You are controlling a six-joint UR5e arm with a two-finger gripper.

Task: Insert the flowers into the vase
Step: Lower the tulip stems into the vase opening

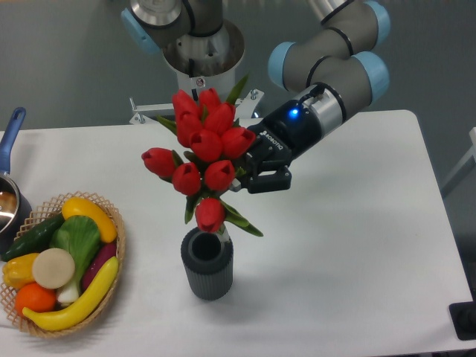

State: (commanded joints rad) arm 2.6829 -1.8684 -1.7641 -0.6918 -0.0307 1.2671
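Observation:
The bunch of red tulips with green leaves hangs upright in the air over the table, its lowest bud just above the vase's rim. The vase is a small dark grey ribbed cylinder standing on the white table near the front centre. My gripper comes in from the right and is shut on the bunch, at the stems behind the buds. The stem ends are hidden behind the lowest bud and the vase's rim, so I cannot tell if they are inside the vase.
A wicker basket with toy vegetables and fruit sits at the front left. A pot with a blue handle is at the left edge. The robot's shiny metal base stands at the back centre.

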